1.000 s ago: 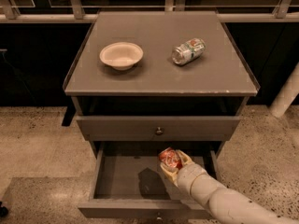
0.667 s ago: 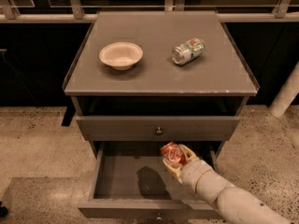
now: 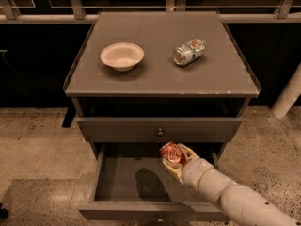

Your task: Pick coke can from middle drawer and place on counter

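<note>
Coke can [image 3: 172,153] is found low in a dim room, where a speckled stone floor [image 3: 37,140] is spread beneath a grey cabinet and dark glazing is set behind. The bench [image 3: 160,76], flat matte grey, is occupied by a cream bowl [image 3: 122,55] at the left and a green-and-white can [image 3: 189,52] on its side at the right, well apart. Below, a shut drawer front [image 3: 127,128] is seen, and under it the middle drawer [image 3: 122,182] is pulled open. A pale arm [image 3: 235,199] is extended in from the lower right. The coke can, red with white script, is clamped in the end effector [image 3: 176,156] near the drawer's back right, seemingly held clear of the drawer floor.
</note>
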`<state>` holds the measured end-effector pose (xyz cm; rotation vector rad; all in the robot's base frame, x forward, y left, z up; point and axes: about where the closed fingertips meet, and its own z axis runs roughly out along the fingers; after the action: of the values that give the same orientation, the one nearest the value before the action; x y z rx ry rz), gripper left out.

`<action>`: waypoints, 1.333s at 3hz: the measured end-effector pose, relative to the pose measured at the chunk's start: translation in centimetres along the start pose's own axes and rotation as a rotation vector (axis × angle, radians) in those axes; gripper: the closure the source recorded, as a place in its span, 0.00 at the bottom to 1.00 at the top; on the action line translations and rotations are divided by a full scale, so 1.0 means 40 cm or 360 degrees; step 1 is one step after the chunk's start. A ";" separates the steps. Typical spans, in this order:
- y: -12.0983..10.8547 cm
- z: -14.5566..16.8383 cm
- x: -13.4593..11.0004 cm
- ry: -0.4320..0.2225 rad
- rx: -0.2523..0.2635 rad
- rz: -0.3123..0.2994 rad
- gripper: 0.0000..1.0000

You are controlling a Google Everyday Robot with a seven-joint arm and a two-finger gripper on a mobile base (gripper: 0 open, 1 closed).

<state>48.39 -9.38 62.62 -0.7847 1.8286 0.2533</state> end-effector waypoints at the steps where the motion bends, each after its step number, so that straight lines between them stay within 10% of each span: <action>1: -0.020 -0.050 -0.123 -0.0067 0.0021 -0.0151 1.00; 4: -0.053 -0.213 -0.475 -0.0300 0.0095 -0.0569 1.00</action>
<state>47.12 -7.96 83.46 -0.9939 1.4830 0.0386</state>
